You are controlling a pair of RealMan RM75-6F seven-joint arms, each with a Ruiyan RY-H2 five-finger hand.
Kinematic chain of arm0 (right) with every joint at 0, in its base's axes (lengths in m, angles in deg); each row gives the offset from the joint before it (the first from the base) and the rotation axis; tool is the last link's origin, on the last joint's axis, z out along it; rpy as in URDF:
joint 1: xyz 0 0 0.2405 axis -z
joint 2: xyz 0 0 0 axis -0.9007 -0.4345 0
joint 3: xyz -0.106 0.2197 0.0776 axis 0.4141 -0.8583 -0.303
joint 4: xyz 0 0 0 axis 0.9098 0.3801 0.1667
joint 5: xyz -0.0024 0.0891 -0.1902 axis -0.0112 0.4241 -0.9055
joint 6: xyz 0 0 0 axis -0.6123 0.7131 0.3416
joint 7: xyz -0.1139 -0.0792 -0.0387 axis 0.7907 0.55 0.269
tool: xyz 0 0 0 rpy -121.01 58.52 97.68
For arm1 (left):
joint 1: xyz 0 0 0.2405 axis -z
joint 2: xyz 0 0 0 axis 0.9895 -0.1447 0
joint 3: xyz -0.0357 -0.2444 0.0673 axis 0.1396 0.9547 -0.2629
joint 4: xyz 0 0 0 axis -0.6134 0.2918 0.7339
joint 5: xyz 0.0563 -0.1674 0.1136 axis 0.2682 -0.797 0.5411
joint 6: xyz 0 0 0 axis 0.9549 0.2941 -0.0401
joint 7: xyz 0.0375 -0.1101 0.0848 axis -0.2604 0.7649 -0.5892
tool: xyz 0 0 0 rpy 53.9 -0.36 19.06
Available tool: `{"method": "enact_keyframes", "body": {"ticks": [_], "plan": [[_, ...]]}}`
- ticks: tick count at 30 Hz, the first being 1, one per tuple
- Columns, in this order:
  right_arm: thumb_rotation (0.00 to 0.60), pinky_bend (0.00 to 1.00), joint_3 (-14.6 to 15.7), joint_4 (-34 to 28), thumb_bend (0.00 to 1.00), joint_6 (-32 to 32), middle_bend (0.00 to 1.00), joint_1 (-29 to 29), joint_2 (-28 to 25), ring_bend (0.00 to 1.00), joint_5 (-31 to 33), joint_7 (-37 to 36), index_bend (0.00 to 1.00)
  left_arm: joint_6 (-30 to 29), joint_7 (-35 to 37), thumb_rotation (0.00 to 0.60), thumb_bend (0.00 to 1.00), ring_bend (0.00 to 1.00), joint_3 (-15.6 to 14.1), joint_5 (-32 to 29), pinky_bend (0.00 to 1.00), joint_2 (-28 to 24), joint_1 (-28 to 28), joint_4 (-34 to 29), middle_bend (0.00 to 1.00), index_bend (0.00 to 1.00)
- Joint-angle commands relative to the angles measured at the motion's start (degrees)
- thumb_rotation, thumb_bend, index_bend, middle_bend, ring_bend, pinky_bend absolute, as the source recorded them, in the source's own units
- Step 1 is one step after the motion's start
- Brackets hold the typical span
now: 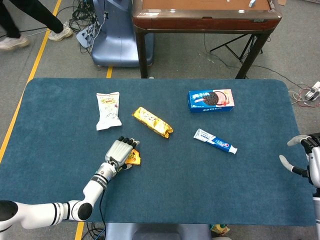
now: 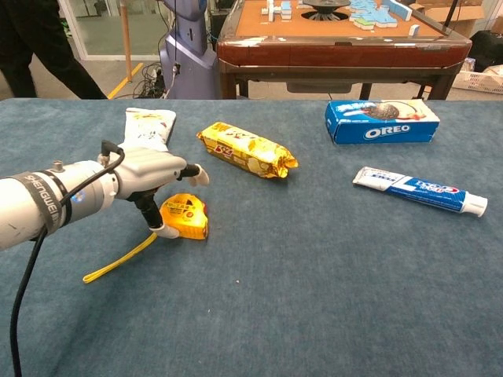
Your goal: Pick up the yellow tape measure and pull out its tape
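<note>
Five things lie on the blue tabletop [image 1: 210, 190]: one tape measure [image 2: 185, 217], one white snack bag [image 1: 108, 110], one gold biscuit pack [image 1: 152, 122], one Oreo box [image 1: 211, 100] and one toothpaste tube [image 1: 215, 141]. Two robot hands show, one at each side. The tape measure is a small yellow case lying on its side at the near left of the tabletop, with a printed label on its upper face and a yellow strap [image 2: 119, 258] trailing from it toward the near left edge. The left robot hand [image 2: 149, 177] is over the case: its thumb [image 2: 164, 229] presses against the case's left side and the other fingers reach across above it, though I cannot tell whether they have closed on the far side. The right robot hand [image 1: 306, 155] is at the far right edge of the tabletop, fingers spread and holding nothing, well apart from everything else. The chest view shows the case's face, the strap and the thumb contact plainly, but not the right robot hand. The head view shows both robot hands and the whole layout, yet there the left robot hand covers part of the tape measure, leaving much of the orange-yellow case visible beside the fingers.
</note>
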Motion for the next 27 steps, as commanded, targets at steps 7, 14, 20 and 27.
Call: {"method": "enact_keyframes", "body": {"ticks": [7,14,20,27], "plan": [[0.6,0.3,0.01,0.06,0.29,-0.05,0.39,0.16,-0.1,0.27,0.12,-0.19,0.47,-0.64,0.17,0.6,0.19,0.17,-0.37,-1.67,0.12,0.26,0.88,1.71,0.18,0.18],[0.6,0.3,0.08,0.23,0.29,-0.09,0.39,0.32,-0.05,0.27,0.21,-0.35,0.47,0.02,0.94,0.6,0.19,0.18,-0.95,-1.85,0.12,0.0,1.53,1.08,0.18,0.21],[0.6,0.3,0.12,0.26,0.29,-0.52,0.39,0.75,-0.28,0.27,0.31,-0.59,0.47,0.12,2.08,0.6,0.19,0.2,-1.16,-1.05,0.12,0.52,2.03,1.94,0.22,0.26],[0.6,0.3,0.15,0.18,0.29,-0.53,0.39,0.91,-0.39,0.27,0.4,-0.73,0.47,-0.19,5.72,0.6,0.2,0.3,-0.88,1.53,0.12,1.58,1.78,3.96,0.39,0.39]]}}
